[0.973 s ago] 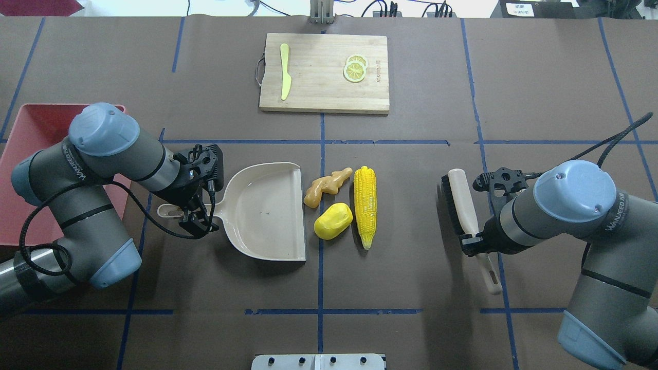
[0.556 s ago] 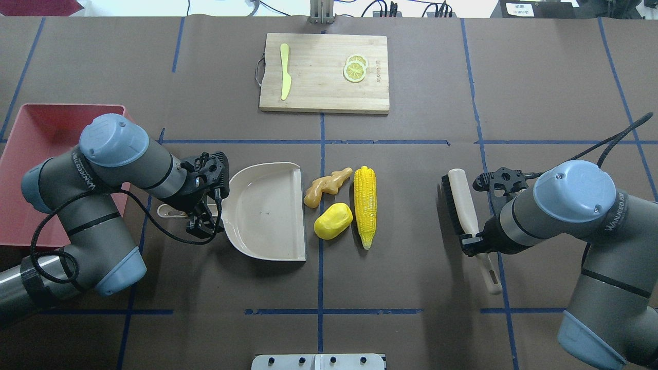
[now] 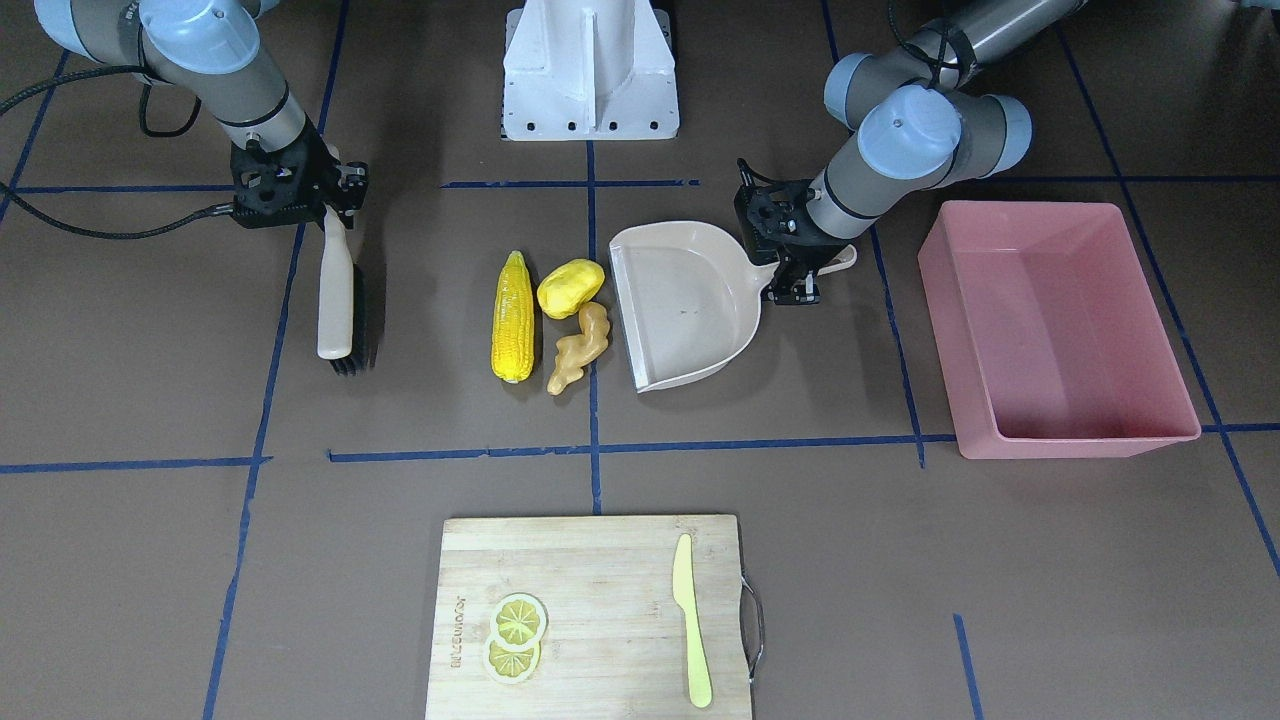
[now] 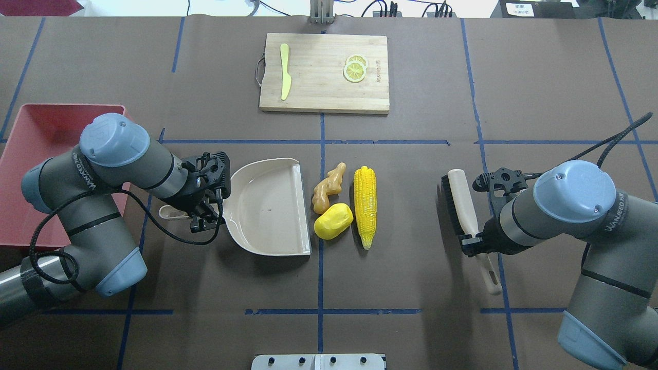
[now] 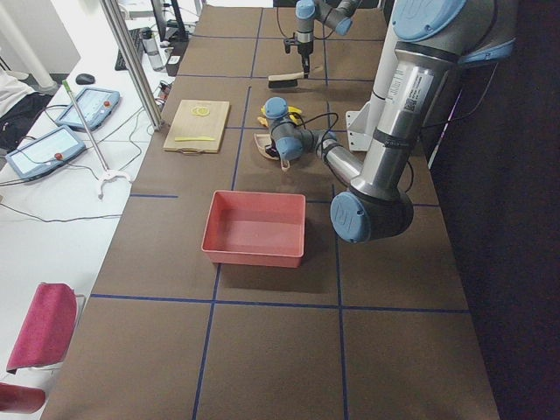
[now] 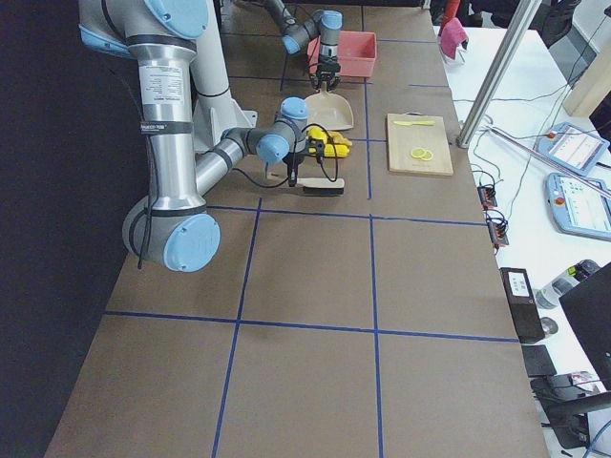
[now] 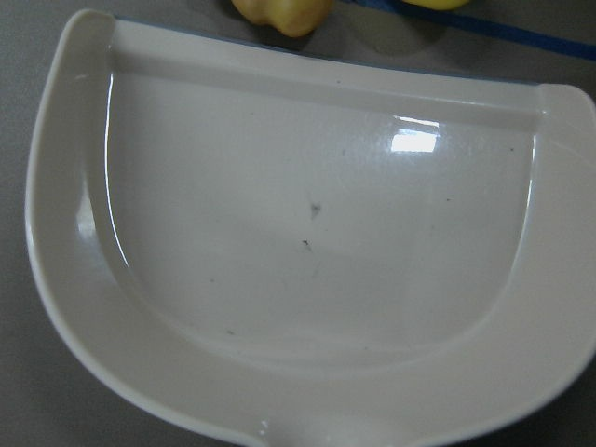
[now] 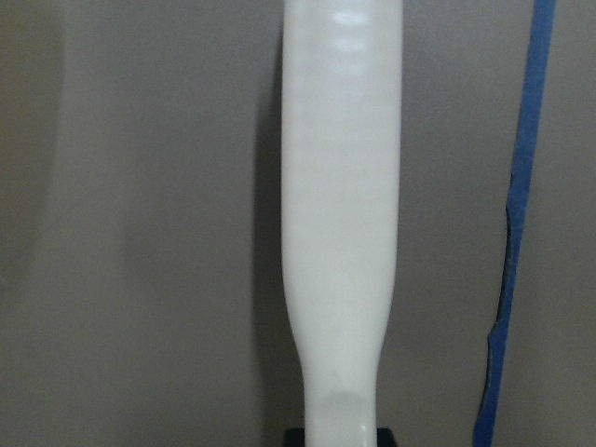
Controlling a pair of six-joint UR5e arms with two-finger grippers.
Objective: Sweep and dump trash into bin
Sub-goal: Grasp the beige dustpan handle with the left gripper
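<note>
One corn cob (image 4: pixel 365 205), one potato-like lump (image 4: pixel 333 221) and one ginger root (image 4: pixel 327 189) make three pieces at the middle of the table (image 4: pixel 411 282). One pink bin (image 4: pixel 67 106) stands at its left edge. There is one beige dustpan (image 4: pixel 267 205) and one brush (image 4: pixel 462 203). Near the far edge, one cutting board (image 4: pixel 318 92) carries one pale yellow knife (image 4: pixel 285 72) and two lemon slices (image 4: pixel 353 72).

A robotics lab: a wide brown surface (image 4: pixel 411 231) gridded with blue tape lines (image 4: pixel 360 142), with pale touchscreen control pendants (image 5: pixel 45 150) and a slim metal pole (image 5: pixel 131 61) standing beside it.
</note>
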